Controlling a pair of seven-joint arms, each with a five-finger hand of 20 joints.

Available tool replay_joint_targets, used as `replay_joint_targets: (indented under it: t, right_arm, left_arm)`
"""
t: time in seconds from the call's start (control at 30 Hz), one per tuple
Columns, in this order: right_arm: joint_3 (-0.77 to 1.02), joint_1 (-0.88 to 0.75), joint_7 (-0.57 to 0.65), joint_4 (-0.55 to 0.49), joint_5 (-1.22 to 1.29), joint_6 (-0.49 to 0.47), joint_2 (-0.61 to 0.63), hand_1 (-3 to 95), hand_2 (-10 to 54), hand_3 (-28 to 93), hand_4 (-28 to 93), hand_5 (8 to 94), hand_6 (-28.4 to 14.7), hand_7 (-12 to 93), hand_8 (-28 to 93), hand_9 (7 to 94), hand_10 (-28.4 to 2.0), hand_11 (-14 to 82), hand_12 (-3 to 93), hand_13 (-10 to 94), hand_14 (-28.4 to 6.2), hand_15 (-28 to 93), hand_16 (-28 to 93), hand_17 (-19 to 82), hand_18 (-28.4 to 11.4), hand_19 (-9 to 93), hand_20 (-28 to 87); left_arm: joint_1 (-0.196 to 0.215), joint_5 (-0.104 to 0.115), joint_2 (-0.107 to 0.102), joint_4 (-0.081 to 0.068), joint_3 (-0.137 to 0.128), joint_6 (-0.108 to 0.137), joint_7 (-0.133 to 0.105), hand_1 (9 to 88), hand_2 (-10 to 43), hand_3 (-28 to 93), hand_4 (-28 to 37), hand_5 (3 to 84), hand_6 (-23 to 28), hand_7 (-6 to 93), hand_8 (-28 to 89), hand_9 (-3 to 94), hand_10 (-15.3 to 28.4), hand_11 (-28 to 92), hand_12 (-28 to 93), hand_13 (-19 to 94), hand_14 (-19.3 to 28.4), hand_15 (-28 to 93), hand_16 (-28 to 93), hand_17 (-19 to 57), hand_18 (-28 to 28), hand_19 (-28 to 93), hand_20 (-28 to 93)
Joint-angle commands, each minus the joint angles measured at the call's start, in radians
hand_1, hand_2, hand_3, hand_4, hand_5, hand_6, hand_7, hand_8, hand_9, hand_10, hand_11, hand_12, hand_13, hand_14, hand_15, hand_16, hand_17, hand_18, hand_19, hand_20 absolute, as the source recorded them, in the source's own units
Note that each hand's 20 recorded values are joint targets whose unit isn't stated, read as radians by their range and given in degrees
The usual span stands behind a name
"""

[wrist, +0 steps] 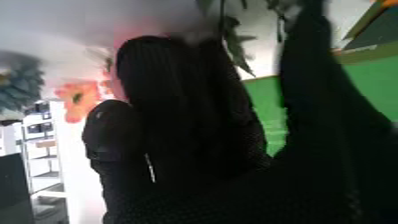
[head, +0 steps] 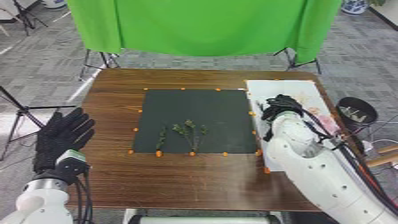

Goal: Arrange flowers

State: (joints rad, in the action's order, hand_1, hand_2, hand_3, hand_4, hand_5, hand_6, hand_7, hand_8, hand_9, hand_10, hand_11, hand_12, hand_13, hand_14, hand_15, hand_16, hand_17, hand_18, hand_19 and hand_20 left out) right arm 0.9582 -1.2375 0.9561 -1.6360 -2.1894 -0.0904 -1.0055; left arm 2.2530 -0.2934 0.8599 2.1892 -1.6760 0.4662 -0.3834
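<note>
Sprigs lie on the mat, pink flowers seem left to place, and the right hand holds thumb and fingers apart, the left hand only partly open.

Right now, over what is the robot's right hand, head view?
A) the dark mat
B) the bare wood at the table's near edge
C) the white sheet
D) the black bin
C: the right hand is over the white sheet, to the right of the dark mat.
</note>
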Motion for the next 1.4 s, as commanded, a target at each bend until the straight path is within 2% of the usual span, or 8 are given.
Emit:
replay_joint_targets:
  t: [0.03, 0.23, 0.37, 0.8, 1.13, 1.23, 1.3, 1.4]
  right_arm:
    - [-0.032, -0.066, -0.001, 0.024, 0.013, 0.011, -0.016, 62.0, -9.5, 64, -28, 75.2, -1.9, 35, 7, 82.4, -11.3, 8.9, 37.1, 74, -7.7, 51, 37, 41, -23.2, 91, 32]
    - [-0.039, -0.077, 0.003, 0.019, 0.018, 0.079, -0.014, 62.4, -9.5, 69, -28, 75.7, -0.4, 44, 12, 85.3, -9.0, 8.6, 37.9, 79, -3.7, 44, 43, 43, -22.7, 91, 33]
    - [-0.048, -0.085, -0.011, 0.014, -0.021, 0.155, 0.000, 61.9, -9.5, 75, -28, 74.8, 0.5, 51, 13, 90.1, -8.1, 10.2, 42.0, 85, -2.1, 40, 47, 47, -22.9, 92, 33]
    - [-0.030, -0.113, -0.005, -0.120, -0.059, 0.351, 0.064, 59.4, -9.5, 79, -22, 72.6, 0.7, 58, 11, 91.4, -8.3, 11.7, 47.0, 86, -2.9, 42, 49, 48, -23.4, 92, 33]
    - [0.013, -0.170, 0.066, -0.302, 0.168, 0.372, -0.058, 59.9, -9.5, 79, -22, 71.4, 0.2, 59, 11, 90.4, -8.6, 12.7, 47.1, 85, -3.6, 44, 48, 48, -23.8, 92, 32]
    - [-0.017, -0.180, 0.043, -0.325, 0.181, 0.321, -0.080, 58.9, -9.5, 79, -20, 70.2, -0.2, 60, 12, 89.3, -8.8, 13.6, 47.9, 84, -4.7, 45, 48, 47, -24.0, 92, 32]
    - [-0.035, -0.179, 0.045, -0.323, 0.181, 0.312, -0.097, 57.8, -9.5, 80, -19, 69.5, -0.3, 60, 12, 88.8, -8.8, 14.2, 48.2, 83, -5.1, 46, 47, 46, -24.1, 92, 32]
    - [-0.056, -0.183, 0.047, -0.320, 0.169, 0.303, -0.105, 57.4, -9.5, 80, -18, 69.0, -0.4, 61, 13, 88.4, -8.8, 14.8, 48.5, 83, -5.3, 47, 47, 46, -24.1, 93, 32]
  left_arm:
    - [0.001, 0.030, 0.010, -0.007, -0.007, -0.023, 0.002, 27.5, 16.1, 70, -28.3, 48.4, 11.3, 13.8, -8, 39.1, 17.1, 24, 10, 27, 17.6, 42, -10, -6.8, 16.4, 43, 6]
    - [0.009, 0.044, 0.009, -0.003, -0.010, -0.022, -0.007, 27.4, 16.1, 70, -28.3, 48.3, 11.3, 13.8, -8, 39.1, 17.1, 24, 10, 27, 17.6, 42, -10, -6.8, 16.4, 43, 6]
    - [0.009, 0.036, 0.011, -0.005, -0.007, -0.027, -0.003, 28.3, 15.2, 70, -28.3, 48.3, 11.2, 13.9, -8, 39.1, 17.1, 24, 10, 27, 17.6, 42, -10, -6.8, 16.4, 43, 6]
    - [0.023, 0.044, 0.008, -0.004, -0.014, -0.031, -0.012, 29.8, 13.8, 70, -28.3, 48.3, 11.1, 14.4, -8, 39.2, 16.9, 24, 10, 28, 17.5, 42, -10, -6.8, 16.6, 44, 6]
    - [0.034, 0.048, 0.000, 0.000, -0.025, -0.032, -0.012, 29.3, 14.3, 69, -28.3, 48.3, 11.1, 14.3, -9, 39.3, 17.1, 24, 10, 28, 17.5, 42, -10, -6.8, 16.6, 44, 6]
    - [0.029, 0.046, -0.006, 0.000, -0.026, -0.025, -0.017, 29.1, 14.4, 70, -28.3, 48.2, 11.1, 14.3, -9, 39.3, 17.0, 24, 10, 28, 17.5, 42, -10, -6.8, 16.6, 44, 6]
    - [0.032, 0.026, -0.009, 0.002, -0.026, -0.015, -0.014, 29.1, 14.5, 70, -28.3, 48.3, 11.2, 14.3, -9, 39.4, 17.0, 24, 10, 28, 17.5, 42, -10, -6.8, 16.6, 44, 6]
    - [0.026, 0.032, -0.009, 0.001, -0.023, -0.021, -0.010, 29.0, 14.6, 70, -28.3, 48.3, 11.2, 14.2, -8, 39.4, 17.0, 24, 10, 28, 17.5, 42, -10, -6.8, 16.6, 44, 6]
